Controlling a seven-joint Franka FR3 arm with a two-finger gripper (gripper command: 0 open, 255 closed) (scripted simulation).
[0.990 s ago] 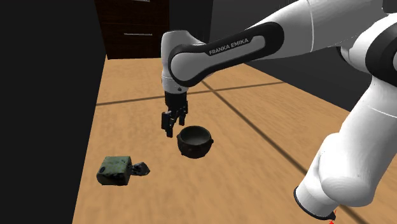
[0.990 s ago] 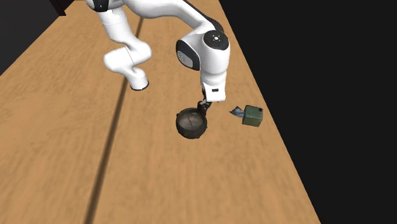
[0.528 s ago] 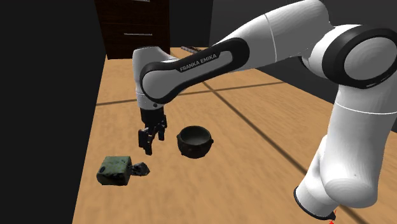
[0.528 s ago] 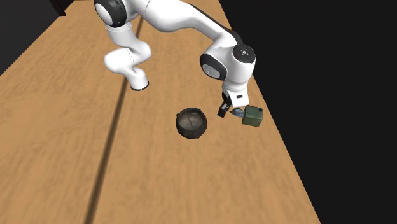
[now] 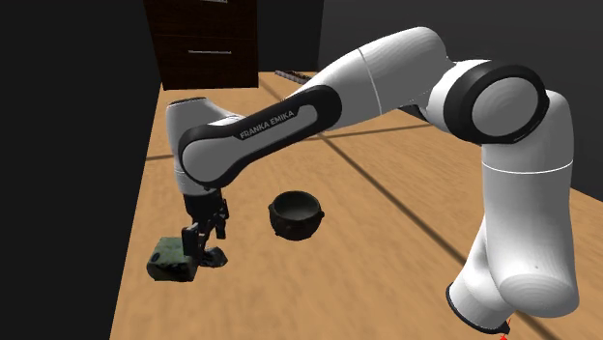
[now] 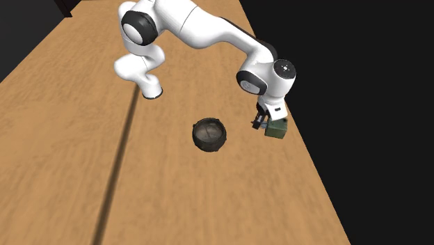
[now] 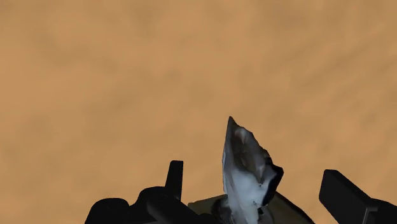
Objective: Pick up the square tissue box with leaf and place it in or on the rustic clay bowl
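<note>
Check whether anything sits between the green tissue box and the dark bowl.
Nothing visible does. Only bare wooden surface lies between the tissue box and the bowl. The gripper hangs at the box's bowl-facing side, jaws apart around the protruding tissue, so nothing separates it from the box either.

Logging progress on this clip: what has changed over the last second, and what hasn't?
The arm swung away from above the dark bowl toward the shoulder view's left and came down, so the claw is now right over the green tissue box, fingers apart either side of its protruding tissue. Nothing has been taken hold of. Box and bowl stayed where they were.
</note>
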